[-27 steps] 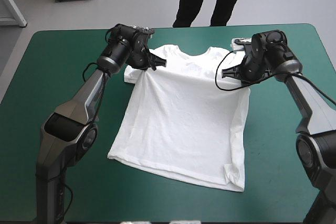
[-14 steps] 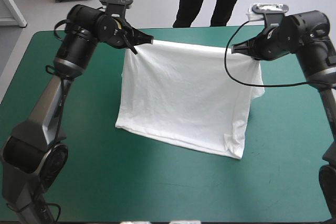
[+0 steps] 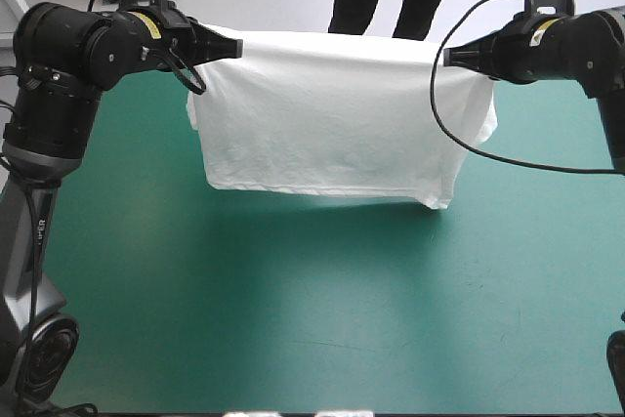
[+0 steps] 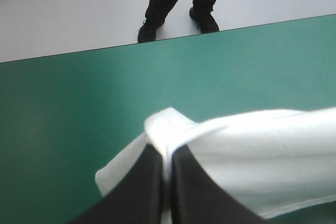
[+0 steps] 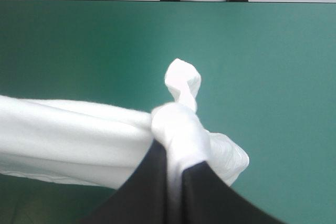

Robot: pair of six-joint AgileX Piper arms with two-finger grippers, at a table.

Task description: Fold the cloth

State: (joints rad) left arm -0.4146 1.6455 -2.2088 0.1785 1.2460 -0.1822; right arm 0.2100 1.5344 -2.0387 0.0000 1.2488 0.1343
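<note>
T-shirt (image 3: 337, 114): white, held in the air over the far half of the table, stretched wide between both grippers; its lower edge hangs down toward the teal-green cover (image 3: 293, 300).
Left gripper (image 3: 237, 47): clamped tight on one upper corner of the T-shirt.
Right gripper (image 3: 447, 59): clamped tight on the other upper corner, with a small bunch of cloth sticking out ahead of it.

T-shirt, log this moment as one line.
T-shirt: hanging spread between both grippers | left gripper: shut on one upper corner | right gripper: shut on the other | fold: not yet made
</note>
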